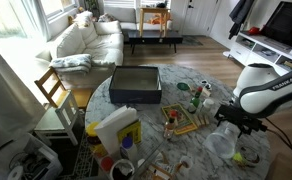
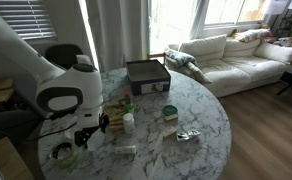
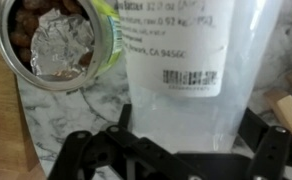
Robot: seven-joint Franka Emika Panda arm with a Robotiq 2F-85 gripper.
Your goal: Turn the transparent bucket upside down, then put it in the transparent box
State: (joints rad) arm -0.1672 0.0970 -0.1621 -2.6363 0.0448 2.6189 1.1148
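The transparent bucket (image 3: 201, 70), a milky tub with a white printed label, fills the middle of the wrist view. It sits between my black fingers (image 3: 254, 128), which stand wide on either side of it. My gripper (image 3: 186, 125) is open. In both exterior views the gripper (image 1: 226, 127) (image 2: 83, 138) hangs low over the marble table (image 1: 166, 155), right at the bucket (image 1: 223, 146) (image 2: 64, 153) near the table's edge. I cannot tell whether the fingers touch it. The transparent box (image 1: 114, 125), dark grey and open, stands at the opposite side of the table.
The dark grey flat box (image 1: 135, 85) (image 2: 146, 72) lies at the table's edge. An opened can with a peeled foil lid (image 3: 56, 40) stands close beside the bucket. Bottles (image 1: 198, 97), wooden blocks (image 1: 176, 122) and a green cup (image 2: 169, 112) are scattered between.
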